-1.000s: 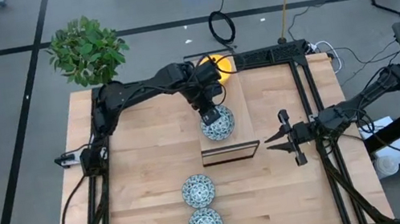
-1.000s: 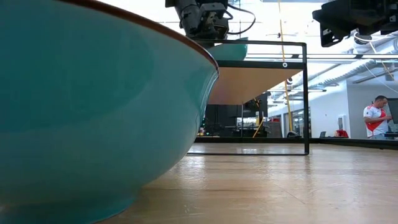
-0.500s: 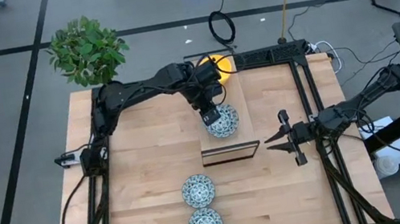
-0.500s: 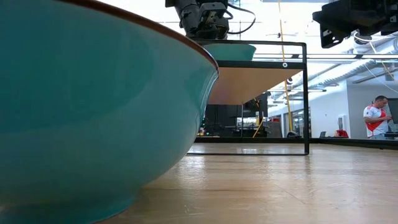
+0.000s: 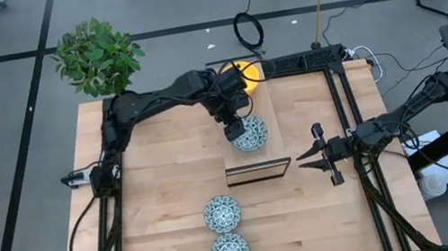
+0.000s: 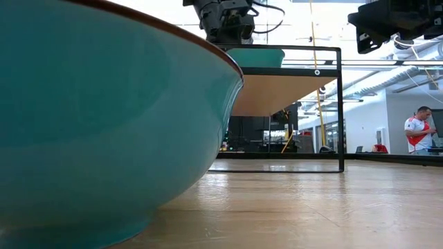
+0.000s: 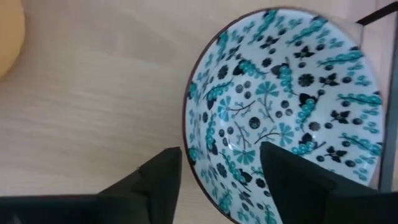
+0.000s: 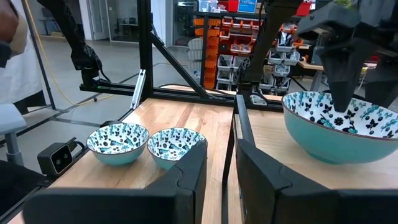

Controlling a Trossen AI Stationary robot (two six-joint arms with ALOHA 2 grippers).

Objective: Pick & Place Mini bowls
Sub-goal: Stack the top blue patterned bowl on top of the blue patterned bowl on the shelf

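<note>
since a second ago the patterned bowl (image 5: pixel 249 134) shifted further onto the raised shelf (image 5: pixel 249 103), left pincer (image 5: pixel 235 130) opening around its rim; releasing near the edge risks tipping it off.

Two dark jointed arms (image 5: pixel 156 100), black cables.

Shelf top: your left gripper (image 5: pixel 237 130) straddles a floral bowl's (image 5: pixel 250 135) rim.
Front bench (image 5: pixel 165 208): two floral bowls (image 5: pixel 221 213) block the middle.
Bench sides: open.
</note>
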